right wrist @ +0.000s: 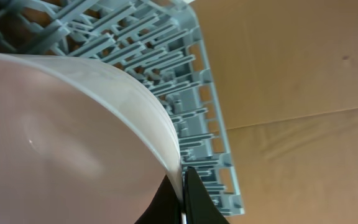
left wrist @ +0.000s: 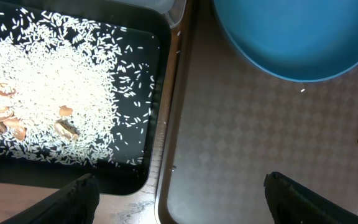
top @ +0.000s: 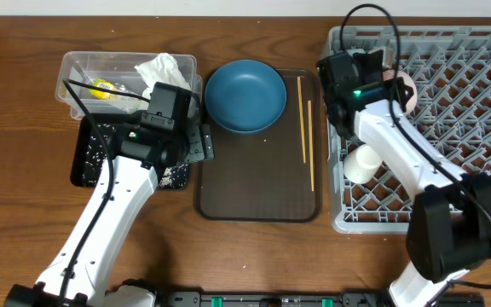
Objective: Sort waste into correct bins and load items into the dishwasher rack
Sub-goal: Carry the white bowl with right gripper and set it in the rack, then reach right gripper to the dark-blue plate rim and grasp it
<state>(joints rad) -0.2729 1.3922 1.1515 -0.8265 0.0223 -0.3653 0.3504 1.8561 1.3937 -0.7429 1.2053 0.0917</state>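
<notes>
Right gripper point(right wrist: 183, 186) clamped on white bowl point(right wrist: 61, 143) rim, bowl toward 10 o'clock. Left gripper point(left wrist: 180, 190) wide; blue dish point(left wrist: 291, 37) at 1 o'clock.

Robot test station, staged as a dish-clearing corner. Wood-grain bench point(top: 254, 256) carries two cabled white-and-black robot arms: left arm point(top: 118, 205), right arm point(top: 399, 145). Kitchen props: large grey pegged plastic dishwasher rack point(top: 467, 102) beneath the right jaws, which pinch a white bowl point(right wrist: 61, 137) by its rim. Flat dark brown serving tray point(top: 254, 183) below the left jaws. Shallow black tray point(top: 83, 158) of loose white rice point(left wrist: 55, 81) just to their left.
</notes>
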